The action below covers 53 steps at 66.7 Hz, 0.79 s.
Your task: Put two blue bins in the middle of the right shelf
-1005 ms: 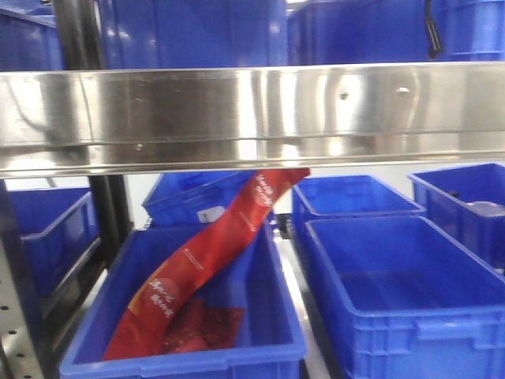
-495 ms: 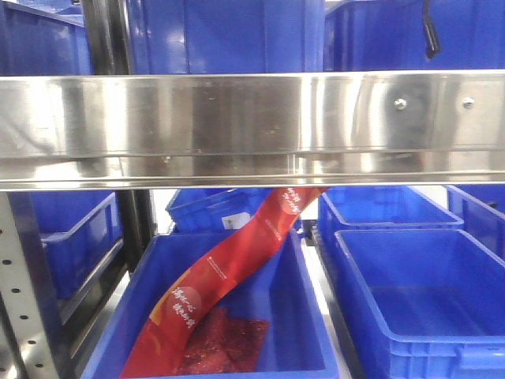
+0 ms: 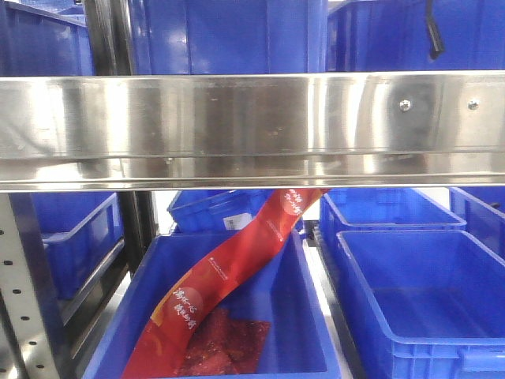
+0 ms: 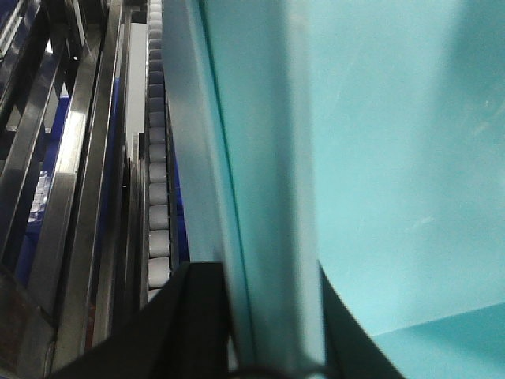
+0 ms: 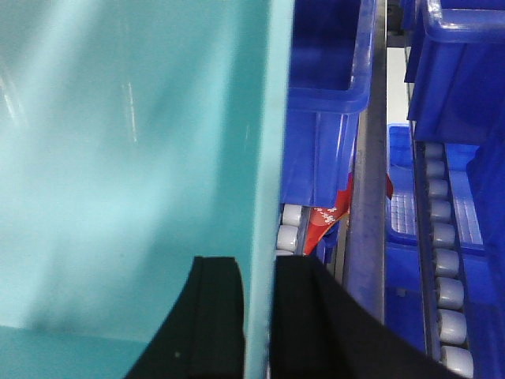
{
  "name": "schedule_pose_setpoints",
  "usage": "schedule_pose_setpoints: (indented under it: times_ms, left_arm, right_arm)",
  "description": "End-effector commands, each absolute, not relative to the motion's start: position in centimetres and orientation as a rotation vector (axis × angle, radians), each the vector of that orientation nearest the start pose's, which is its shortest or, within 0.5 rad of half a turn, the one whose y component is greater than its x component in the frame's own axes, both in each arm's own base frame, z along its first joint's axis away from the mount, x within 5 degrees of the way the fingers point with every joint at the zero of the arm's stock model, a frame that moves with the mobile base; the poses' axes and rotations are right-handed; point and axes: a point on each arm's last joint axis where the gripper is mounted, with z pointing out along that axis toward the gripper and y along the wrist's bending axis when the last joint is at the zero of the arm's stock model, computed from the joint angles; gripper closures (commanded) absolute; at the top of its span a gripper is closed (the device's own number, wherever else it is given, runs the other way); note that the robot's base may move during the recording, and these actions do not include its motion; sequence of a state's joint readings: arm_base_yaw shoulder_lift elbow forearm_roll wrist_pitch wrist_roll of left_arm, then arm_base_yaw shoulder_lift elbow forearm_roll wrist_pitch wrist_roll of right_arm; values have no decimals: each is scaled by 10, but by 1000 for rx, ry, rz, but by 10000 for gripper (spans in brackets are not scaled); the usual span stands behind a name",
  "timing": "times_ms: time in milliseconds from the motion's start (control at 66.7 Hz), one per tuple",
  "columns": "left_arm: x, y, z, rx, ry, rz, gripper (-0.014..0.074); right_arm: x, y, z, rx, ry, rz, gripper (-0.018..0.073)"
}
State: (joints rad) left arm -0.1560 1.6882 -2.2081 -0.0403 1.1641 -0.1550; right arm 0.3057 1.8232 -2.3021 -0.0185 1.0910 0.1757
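In the left wrist view a blue bin wall (image 4: 379,158), tinted teal, fills the frame. My left gripper (image 4: 272,276) is shut on its rim, one black finger (image 4: 197,316) on each side. The right wrist view shows the opposite wall (image 5: 118,158), and my right gripper (image 5: 259,272) is shut on that edge. A second blue bin (image 5: 327,103) stands just to its right. In the front view three blue bins (image 3: 229,35) (image 3: 394,35) sit above the steel shelf beam (image 3: 252,126). Neither gripper shows in that view.
Below the beam a blue bin (image 3: 312,316) holds a long red bag (image 3: 237,268). An empty blue bin (image 3: 418,300) sits to its right, with more bins behind. Grey roller tracks (image 4: 158,197) (image 5: 442,260) run along the shelves. A perforated upright (image 3: 24,316) stands at the left.
Since a second ago the front view has shifted, with the beam lower and the bins further right in frame. Over the last half second almost nothing moved.
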Motion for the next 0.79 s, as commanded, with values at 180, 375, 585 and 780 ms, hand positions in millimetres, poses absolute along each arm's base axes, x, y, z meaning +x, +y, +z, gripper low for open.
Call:
schedule_pose_setpoints:
  times_ms: [180,375,585,780]
  left_arm:
    - [328,-64,541,17,1931,-363,707]
    - [329,-64,543,14,1898,-366,707]
    - [329,-64,542,16,1914,-365,707]
    - [343,-68,519,18,2025,-357,707]
  right_arm:
    - [365,121,508,-151,2008,338,724]
    - [366,121,509,-149,1989,341,724]
    - [367,121,509,-149,1988,342,724]
    - [368,121,502,-153,2039,332,724]
